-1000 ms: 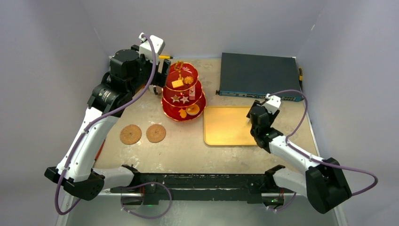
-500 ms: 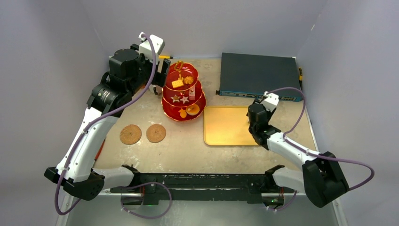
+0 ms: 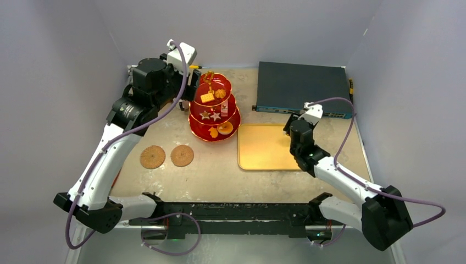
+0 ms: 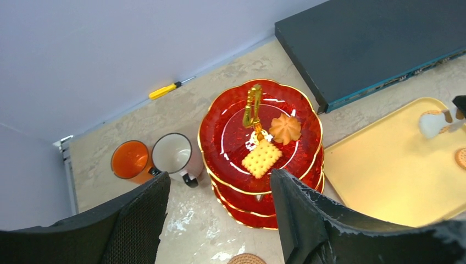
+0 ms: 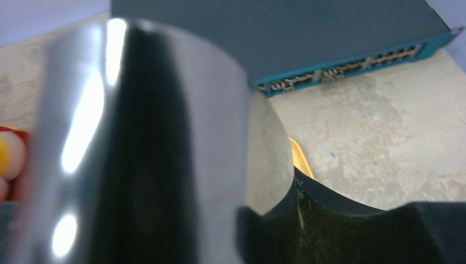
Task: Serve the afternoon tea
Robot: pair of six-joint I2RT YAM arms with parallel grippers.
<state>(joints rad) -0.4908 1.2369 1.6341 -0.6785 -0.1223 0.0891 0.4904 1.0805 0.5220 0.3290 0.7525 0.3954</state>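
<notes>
The red three-tier stand [image 3: 214, 110] with its gold handle [image 4: 253, 104] stands at the table's back middle. A square cracker [image 4: 262, 158] and a swirl cookie [image 4: 285, 127] lie on the top tier, and more small pastries lie on the lower tiers. An orange mug [image 4: 130, 160] and a white mug [image 4: 173, 155] stand side by side left of the stand. My left gripper [image 4: 220, 220] is open and empty, high above the mugs and the stand's left side. My right gripper [image 3: 291, 131] is over the yellow tray's far right part, shut on shiny metal tongs [image 5: 137, 143].
The flat yellow tray [image 3: 261, 148] lies right of the stand. The dark electronics box [image 3: 299, 87] sits at the back right. Two round woven coasters [image 3: 152, 157] [image 3: 182, 155] lie front left. A yellow screwdriver [image 4: 165, 89] lies by the back wall.
My right gripper has moved back and a little left along the tray's right edge with the metal tongs. My left gripper has barely moved above the mugs.
</notes>
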